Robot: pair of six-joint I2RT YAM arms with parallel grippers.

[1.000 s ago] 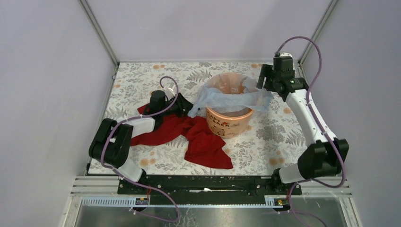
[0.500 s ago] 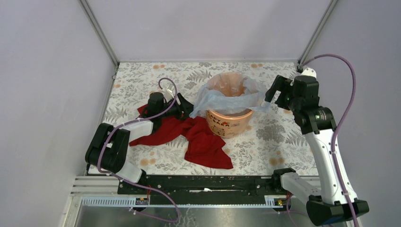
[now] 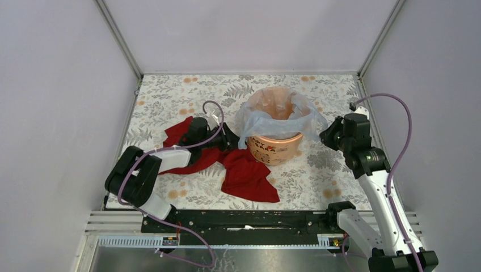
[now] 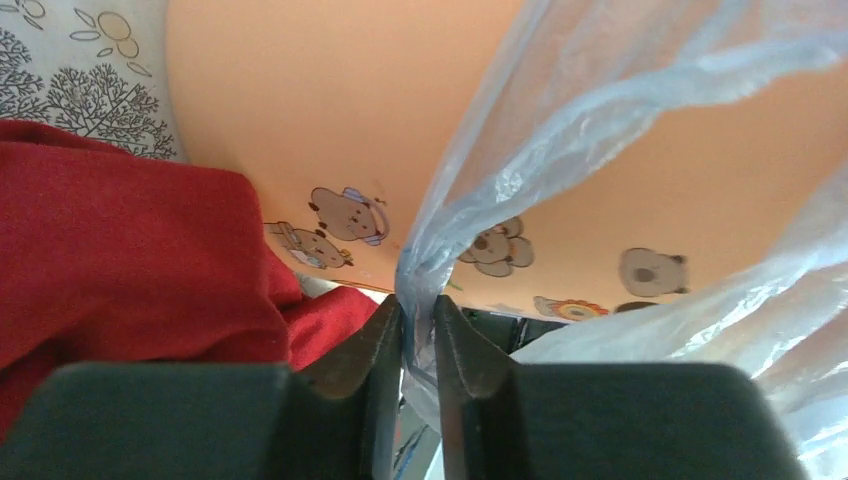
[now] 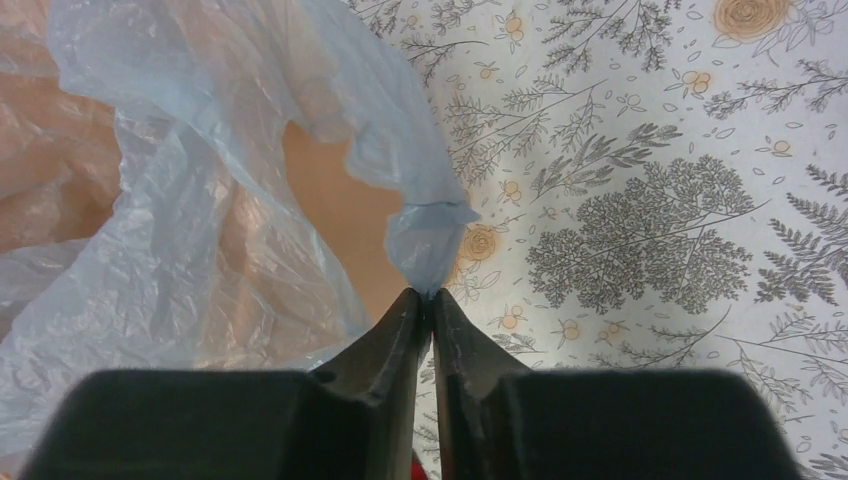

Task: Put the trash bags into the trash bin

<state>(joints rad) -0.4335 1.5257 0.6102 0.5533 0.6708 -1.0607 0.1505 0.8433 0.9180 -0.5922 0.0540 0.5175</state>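
The trash bin [image 3: 276, 152], an orange bucket with cartoon prints, stands mid-table. The pale-blue trash bag [image 3: 266, 120] lines its mouth and hangs over the rim on both sides. My left gripper [image 3: 232, 139] sits low against the bin's left side, and in the left wrist view it [image 4: 418, 306] is shut on a bunched strip of the bag [image 4: 520, 170] in front of the bin's wall [image 4: 330, 120]. My right gripper [image 3: 325, 136] is just right of the bin. In the right wrist view it [image 5: 430, 296] is shut on a twisted corner of the bag [image 5: 425, 235].
A large red cloth [image 3: 245, 175] lies crumpled on the floral table cover [image 3: 334, 170], under my left arm and up against the bin's near-left side. It also shows in the left wrist view as a red cloth [image 4: 120, 260]. Grey walls close in the table on three sides.
My right arm swung from the far right corner down to the bin's right side and shut on the bag's edge. My left gripper shifted right toward the bin and shut on the bag.
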